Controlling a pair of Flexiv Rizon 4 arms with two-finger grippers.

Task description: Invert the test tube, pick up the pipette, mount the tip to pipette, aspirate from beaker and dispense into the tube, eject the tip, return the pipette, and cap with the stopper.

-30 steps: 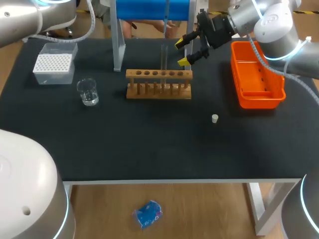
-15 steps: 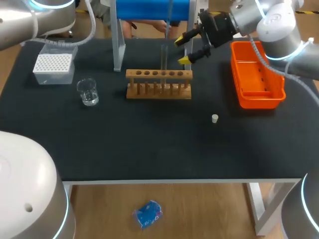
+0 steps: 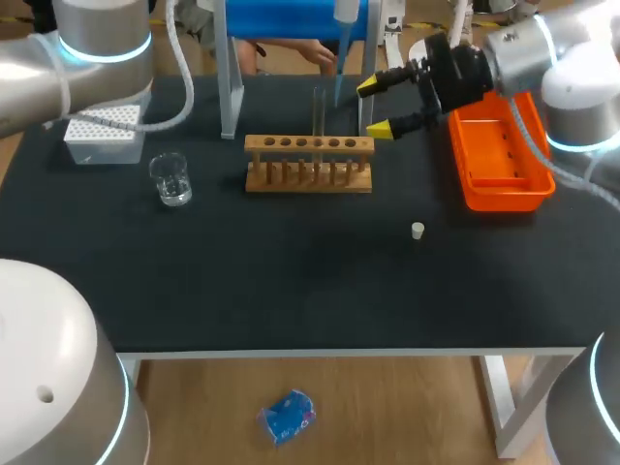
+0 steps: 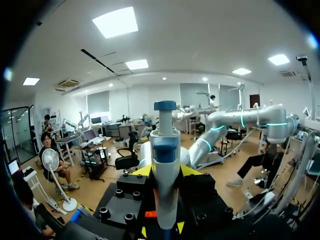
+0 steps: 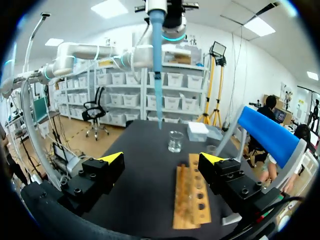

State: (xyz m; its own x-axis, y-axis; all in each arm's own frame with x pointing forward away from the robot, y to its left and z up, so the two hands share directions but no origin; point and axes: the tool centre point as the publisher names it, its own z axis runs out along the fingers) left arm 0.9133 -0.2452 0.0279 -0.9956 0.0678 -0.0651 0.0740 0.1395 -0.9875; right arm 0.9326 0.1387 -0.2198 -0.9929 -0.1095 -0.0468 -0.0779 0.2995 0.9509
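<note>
My left gripper is shut on the white and blue pipette. In the head view the pipette hangs at the back, its blue tip pointing down just right of the clear test tube, which stands upright in the wooden rack. My right gripper is open and empty, between the rack and the orange bin. In the right wrist view the tip hangs ahead of that gripper, above the rack. The beaker is at the left; the white stopper lies on the mat.
A white tip box sits at the back left, behind the beaker. The orange bin stands at the right. A stand with white posts and a blue top rises behind the rack.
The pipette with its tip has come further into view over the rack as my left arm swung in. My right gripper has drawn back to the right, away from the tube, still open.
</note>
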